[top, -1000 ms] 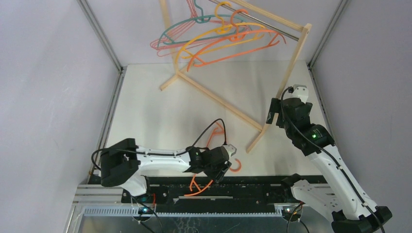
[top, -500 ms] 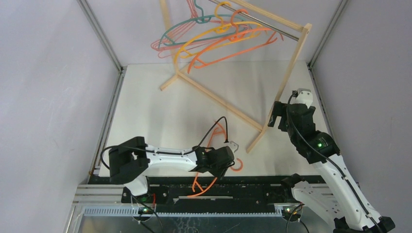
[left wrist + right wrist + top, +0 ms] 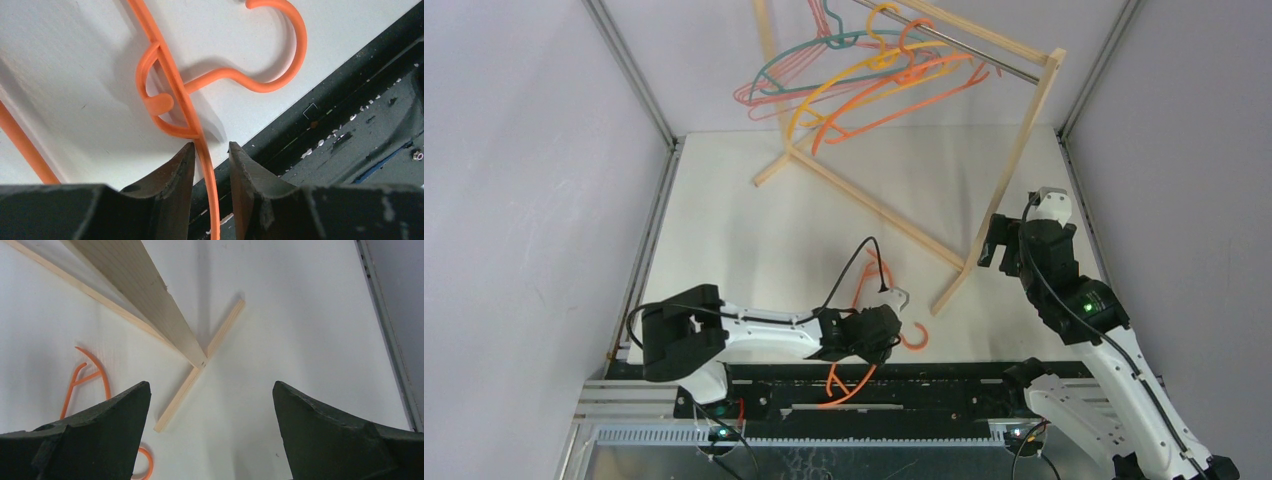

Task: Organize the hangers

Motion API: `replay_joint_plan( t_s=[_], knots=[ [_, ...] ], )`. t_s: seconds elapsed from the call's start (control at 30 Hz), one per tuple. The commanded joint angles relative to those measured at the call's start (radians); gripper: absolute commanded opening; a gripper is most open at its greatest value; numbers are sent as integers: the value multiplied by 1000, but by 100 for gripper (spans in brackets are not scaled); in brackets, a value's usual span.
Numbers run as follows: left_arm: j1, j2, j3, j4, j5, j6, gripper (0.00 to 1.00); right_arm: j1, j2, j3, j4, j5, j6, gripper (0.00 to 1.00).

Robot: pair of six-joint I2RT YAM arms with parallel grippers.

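An orange plastic hanger (image 3: 865, 288) lies on the white table at its near edge, one arm hanging over the black rail. My left gripper (image 3: 887, 343) is low over it. In the left wrist view the hanger's bar (image 3: 181, 95) runs between the jaws of my left gripper (image 3: 211, 150). It is nearer the left finger, and a gap is left at the right one. The hook (image 3: 299, 45) lies just beyond. My right gripper (image 3: 994, 246) is wide open and empty beside the rack's near post. Teal (image 3: 824, 44), yellow (image 3: 864, 75), orange (image 3: 894, 102) and pink (image 3: 759, 95) hangers hang on the rack.
The pale wooden rack (image 3: 1016, 150) stands diagonally across the back right, and its long floor bar (image 3: 874, 210) runs toward the middle. Its near foot (image 3: 197, 372) lies under my right gripper (image 3: 210, 390). Grey walls close both sides. A black rail (image 3: 944, 385) borders the near edge.
My left gripper has shifted slightly and settled lower, with its jaws around the hanger's bar. My right arm has drawn back to the right, away from the rack post. The hung hangers swing a little.
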Motion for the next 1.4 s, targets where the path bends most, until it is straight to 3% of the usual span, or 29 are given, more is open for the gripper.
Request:
replay_joint_plan(
  t_s=[0.0,0.03,0.1,0.13,0.43,0.63,1.03,1.17,1.37],
  knots=[
    [-4,120,-45,-234,-38,-27,35,-3,-11,7,19,-9,-12,100],
    [-3,121,-41,-247,-40,-27,27,-3,-14,7,18,-12,-7,100],
    [-4,111,-42,-264,-42,-25,2,-3,-19,7,15,-14,1,100],
    [-4,99,-45,-270,-44,-24,0,-3,-22,7,13,-13,4,100],
    [42,-123,-21,-449,-144,16,0,-4,-46,6,15,-1,8,100],
    [151,-318,86,-573,-169,114,0,-5,-50,7,25,-1,11,100],
    [288,-452,208,-605,-59,243,0,-9,-23,7,66,-1,15,100],
    [326,-454,341,-625,5,286,0,-9,-16,7,70,13,9,100],
    [364,-381,610,-623,242,336,0,-18,-17,17,75,49,-6,100]
  ],
)
